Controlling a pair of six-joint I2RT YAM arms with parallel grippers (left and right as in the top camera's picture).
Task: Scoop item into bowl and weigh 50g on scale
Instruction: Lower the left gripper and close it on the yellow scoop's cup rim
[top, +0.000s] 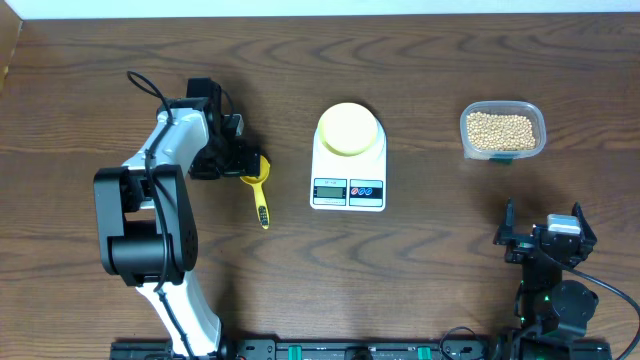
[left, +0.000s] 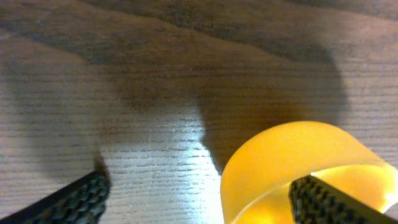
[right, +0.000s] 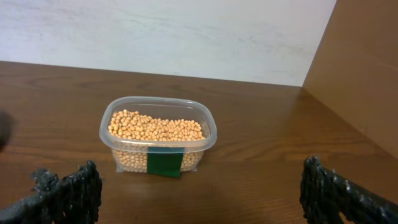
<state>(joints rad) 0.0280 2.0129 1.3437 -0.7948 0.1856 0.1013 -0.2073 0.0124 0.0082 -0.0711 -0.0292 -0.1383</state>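
— Where's the open room?
— The dark wood table (top: 420, 290) runs wide across the lower middle of the overhead view. There's another stretch between the scale (top: 348, 192) at centre and the clear tub (top: 541, 131) at upper right. A white strip (top: 320, 8) lines the top edge. From the right wrist, a white wall (right: 186, 31) stands behind the tub and a brown panel (right: 367, 74) closes the far right.
— And the claws?
— The left gripper (top: 248, 165), left of centre, is spread wide at the cup of the yellow scoop (top: 262, 200). Close up, one finger (left: 329, 199) sits in the cup and the other finger (left: 68, 202) is well off it. The right gripper (top: 545, 222), lower right, gapes apart, well short of the tub.
— The beans?
— The beans (top: 500, 126) are in the tub. The pale yellow bowl (top: 349, 129) sits on the scale's platform.
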